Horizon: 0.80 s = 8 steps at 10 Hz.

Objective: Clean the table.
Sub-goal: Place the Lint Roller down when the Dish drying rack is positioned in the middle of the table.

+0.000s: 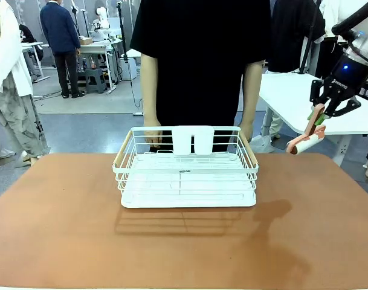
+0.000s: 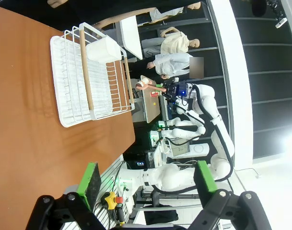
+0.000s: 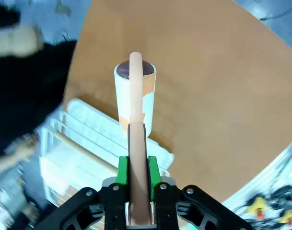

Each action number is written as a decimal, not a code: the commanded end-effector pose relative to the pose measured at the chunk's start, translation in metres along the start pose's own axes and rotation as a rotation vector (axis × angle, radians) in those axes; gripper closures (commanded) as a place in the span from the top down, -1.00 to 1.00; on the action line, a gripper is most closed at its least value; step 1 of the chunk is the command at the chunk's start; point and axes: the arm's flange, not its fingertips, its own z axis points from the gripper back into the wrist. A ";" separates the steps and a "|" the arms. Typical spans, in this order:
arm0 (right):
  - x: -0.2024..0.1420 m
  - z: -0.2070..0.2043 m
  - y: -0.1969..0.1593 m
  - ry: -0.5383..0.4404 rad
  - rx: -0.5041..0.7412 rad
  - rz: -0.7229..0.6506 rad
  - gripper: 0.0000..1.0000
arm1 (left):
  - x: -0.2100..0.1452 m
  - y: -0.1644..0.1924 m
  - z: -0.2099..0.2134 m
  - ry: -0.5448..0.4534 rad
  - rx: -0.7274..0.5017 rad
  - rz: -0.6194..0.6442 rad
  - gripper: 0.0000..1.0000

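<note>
Risk: your right hand pinches the pink-handled white lint roller high above the reddish-brown leather-like counter, so descending leftward could clip the white wire rack there.

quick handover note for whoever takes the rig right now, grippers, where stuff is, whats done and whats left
Right gripper: shut on the lint roller by its pinkish handle, held in the air over the table's right part, roller end down.
Left gripper: open, holding nothing, off the table's edge.
Table: white wire rack stands at its middle far side; a person stands behind it, hands at the rack's far rim.
Done: roller picked up.
Left: roller is not yet on the tabletop; rolling looks still to do.
</note>
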 end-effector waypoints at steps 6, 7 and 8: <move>0.017 -0.069 -0.013 0.008 0.113 -0.163 -0.58 | -0.001 -0.001 0.003 -0.003 0.001 -0.002 1.00; 0.021 -0.081 -0.017 0.017 0.104 -0.180 -0.58 | -0.001 -0.001 0.003 -0.003 0.001 -0.002 1.00; 0.023 -0.095 -0.021 0.017 0.088 -0.221 -0.58 | -0.001 -0.001 0.003 -0.003 0.001 -0.002 1.00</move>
